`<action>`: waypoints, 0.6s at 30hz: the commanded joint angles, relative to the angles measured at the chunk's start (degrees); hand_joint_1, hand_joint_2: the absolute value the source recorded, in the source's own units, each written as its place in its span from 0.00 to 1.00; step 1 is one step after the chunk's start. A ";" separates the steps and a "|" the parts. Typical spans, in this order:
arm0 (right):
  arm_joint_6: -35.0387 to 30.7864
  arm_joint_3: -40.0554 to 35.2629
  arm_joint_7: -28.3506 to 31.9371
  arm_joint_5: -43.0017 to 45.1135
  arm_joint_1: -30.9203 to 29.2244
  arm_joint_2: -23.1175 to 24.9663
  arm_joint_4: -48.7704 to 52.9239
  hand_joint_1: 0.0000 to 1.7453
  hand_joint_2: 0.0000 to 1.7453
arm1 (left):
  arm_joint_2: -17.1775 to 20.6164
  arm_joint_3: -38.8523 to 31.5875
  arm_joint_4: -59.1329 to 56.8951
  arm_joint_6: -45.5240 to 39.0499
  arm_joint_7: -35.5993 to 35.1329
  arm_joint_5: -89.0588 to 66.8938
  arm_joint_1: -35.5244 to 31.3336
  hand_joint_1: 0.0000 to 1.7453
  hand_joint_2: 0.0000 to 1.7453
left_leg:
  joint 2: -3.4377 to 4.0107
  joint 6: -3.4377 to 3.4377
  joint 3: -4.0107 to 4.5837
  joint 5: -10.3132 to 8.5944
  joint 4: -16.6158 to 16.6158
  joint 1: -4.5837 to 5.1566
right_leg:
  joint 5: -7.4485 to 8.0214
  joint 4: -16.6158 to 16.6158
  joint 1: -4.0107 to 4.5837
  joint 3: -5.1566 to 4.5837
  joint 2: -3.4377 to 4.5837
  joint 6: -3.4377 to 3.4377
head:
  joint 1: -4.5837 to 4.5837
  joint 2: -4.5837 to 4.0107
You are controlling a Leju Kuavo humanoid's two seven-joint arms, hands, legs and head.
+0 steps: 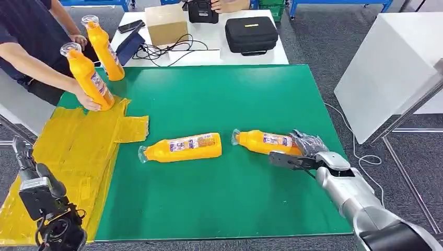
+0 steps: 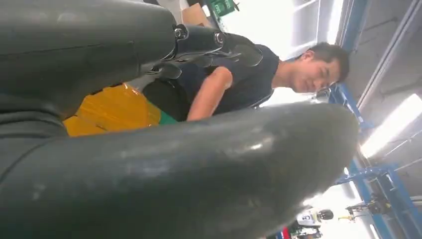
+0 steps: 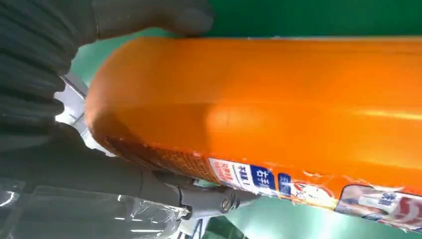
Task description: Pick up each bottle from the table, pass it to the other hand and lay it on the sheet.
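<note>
Two orange bottles lie on the green table (image 1: 209,99). The right bottle (image 1: 264,141) points its cap left, and my right hand (image 1: 305,149) grips its base; in the right wrist view the thumb (image 3: 149,17) and a finger (image 3: 199,196) clamp the orange body (image 3: 278,104). The middle bottle (image 1: 183,147) lies free. A person at the left holds one more bottle (image 1: 91,78) (image 1: 106,49) upright by the yellow sheet (image 1: 78,141), and another stands beside it. My left hand (image 1: 31,178) hovers over the sheet's near corner, fingers apart and empty (image 2: 174,169).
Behind the green table a white table carries a cardboard box (image 1: 166,23), a black case (image 1: 251,34) and cables (image 1: 167,51). A white cabinet (image 1: 386,68) stands to the right. The person's arms (image 1: 36,60) reach over the far left corner.
</note>
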State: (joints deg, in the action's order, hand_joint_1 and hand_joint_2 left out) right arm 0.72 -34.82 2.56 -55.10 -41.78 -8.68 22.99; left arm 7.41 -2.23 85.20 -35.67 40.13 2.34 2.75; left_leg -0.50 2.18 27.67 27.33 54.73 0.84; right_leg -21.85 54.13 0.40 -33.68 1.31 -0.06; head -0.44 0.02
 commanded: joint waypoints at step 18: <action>0.65 7.65 11.57 14.76 -9.58 0.80 -0.66 1.00 1.00 | 1.95 -2.27 0.94 28.85 -13.85 24.90 6.31 0.00 1.00 | 0.16 -0.20 -0.16 0.06 0.07 -0.04 | 0.02 0.01 0.01 0.21 -0.03 0.11 | 0.00 0.00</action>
State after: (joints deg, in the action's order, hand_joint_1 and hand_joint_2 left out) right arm 2.14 -34.65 6.08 -50.27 -45.38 -7.50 19.74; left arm 7.50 -2.12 86.60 -27.83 35.75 9.68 5.37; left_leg -0.47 2.22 27.31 27.36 54.72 0.85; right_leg -21.85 54.10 0.37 -33.23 1.31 -0.06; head -0.44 0.02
